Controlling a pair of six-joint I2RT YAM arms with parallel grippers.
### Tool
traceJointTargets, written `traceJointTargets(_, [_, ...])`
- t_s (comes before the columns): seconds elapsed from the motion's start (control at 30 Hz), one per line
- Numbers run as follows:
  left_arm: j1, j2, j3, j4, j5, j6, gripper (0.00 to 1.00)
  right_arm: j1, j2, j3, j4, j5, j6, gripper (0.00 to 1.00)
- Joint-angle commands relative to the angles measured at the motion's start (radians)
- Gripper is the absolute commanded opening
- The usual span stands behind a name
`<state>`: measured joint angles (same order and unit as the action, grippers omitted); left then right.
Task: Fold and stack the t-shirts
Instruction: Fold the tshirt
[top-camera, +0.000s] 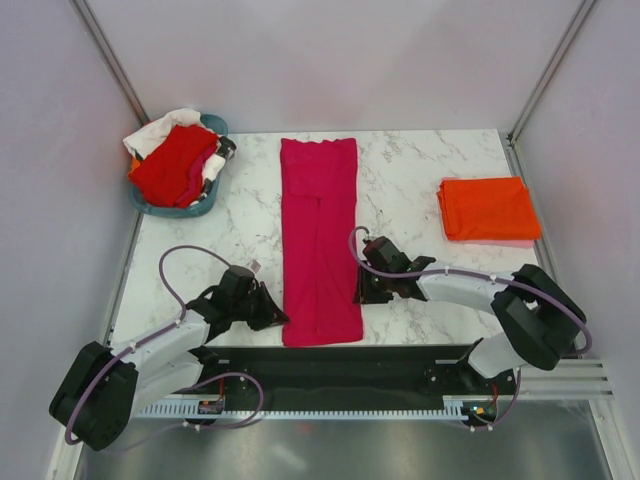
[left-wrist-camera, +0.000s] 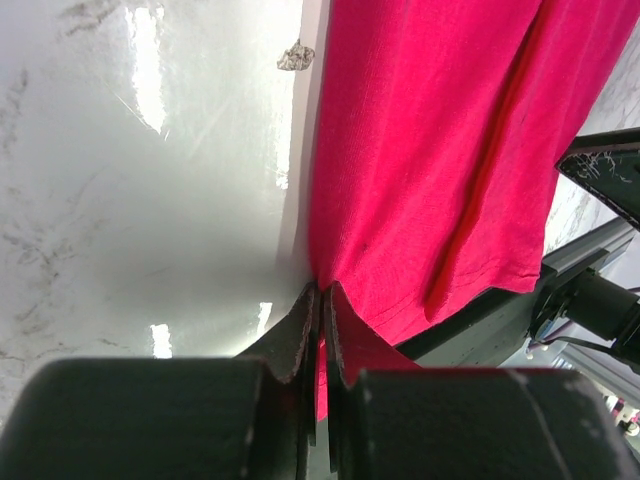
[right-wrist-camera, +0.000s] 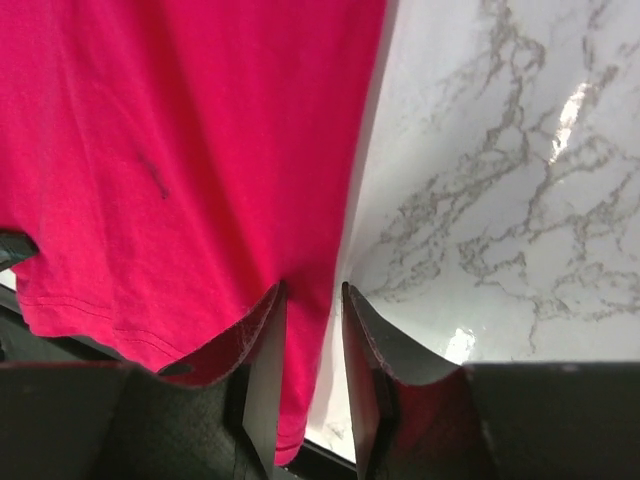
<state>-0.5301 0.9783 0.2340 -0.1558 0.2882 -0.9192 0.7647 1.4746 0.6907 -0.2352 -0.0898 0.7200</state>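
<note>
The magenta-pink t-shirt (top-camera: 318, 240) lies as a long folded strip down the middle of the table. My left gripper (top-camera: 272, 318) is at its near left edge, shut on a pinch of the pink cloth (left-wrist-camera: 420, 150), as the left wrist view (left-wrist-camera: 322, 290) shows. My right gripper (top-camera: 362, 290) is at the shirt's near right edge. Its jaws (right-wrist-camera: 312, 290) stand open with the hem (right-wrist-camera: 200, 150) lying between them. A folded bright orange t-shirt (top-camera: 490, 208) lies at the back right. Red (top-camera: 172, 165) and white (top-camera: 160, 128) t-shirts are heaped in the basket.
The teal plastic basket (top-camera: 200, 210) stands at the back left corner. The marble table's near edge (top-camera: 400, 345) meets a black strip just below the shirt's hem. A small scrap (left-wrist-camera: 296, 56) lies on the table left of the shirt.
</note>
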Motion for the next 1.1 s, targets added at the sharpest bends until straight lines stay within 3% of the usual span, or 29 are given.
traceJointTargets(0.0, [-0.007, 0.008, -0.009, -0.054, -0.004, -0.012, 0.06, -0.010, 0.029, 0.024, 0.048, -0.010, -0.014, 0.36])
traceJointTargets(0.07, [-0.007, 0.011, -0.009, -0.051, -0.003, -0.010, 0.05, -0.010, 0.039, 0.023, 0.057, -0.014, -0.016, 0.29])
traceJointTargets(0.17, [-0.007, 0.014, -0.010, -0.047, -0.007, -0.013, 0.02, -0.031, 0.043, 0.012, 0.045, -0.010, -0.019, 0.11])
traceJointTargets(0.37, [-0.007, 0.019, -0.024, -0.031, -0.007, -0.020, 0.02, -0.099, -0.037, -0.074, 0.045, -0.024, -0.021, 0.05])
traceJointTargets(0.43, [-0.007, 0.016, -0.027, -0.028, -0.006, -0.021, 0.02, -0.107, -0.066, -0.092, 0.045, -0.024, -0.018, 0.06])
traceJointTargets(0.57, [-0.007, 0.005, -0.032, -0.031, -0.006, -0.026, 0.02, -0.110, -0.089, -0.129, 0.048, -0.048, -0.014, 0.18])
traceJointTargets(0.63, [-0.007, 0.000, -0.032, -0.033, 0.003, -0.021, 0.02, -0.108, -0.115, -0.143, 0.069, -0.094, -0.011, 0.36])
traceJointTargets(0.77, [-0.008, 0.000, -0.024, -0.039, 0.052, -0.012, 0.29, -0.108, -0.174, -0.183, 0.085, -0.189, -0.010, 0.48])
traceJointTargets(0.87, [-0.013, -0.007, -0.022, -0.057, 0.074, -0.020, 0.43, -0.108, -0.207, -0.204, 0.080, -0.244, -0.010, 0.49])
traceJointTargets(1.07, [-0.021, -0.029, -0.012, -0.120, 0.094, -0.020, 0.49, -0.091, -0.230, -0.246, 0.044, -0.315, -0.001, 0.45])
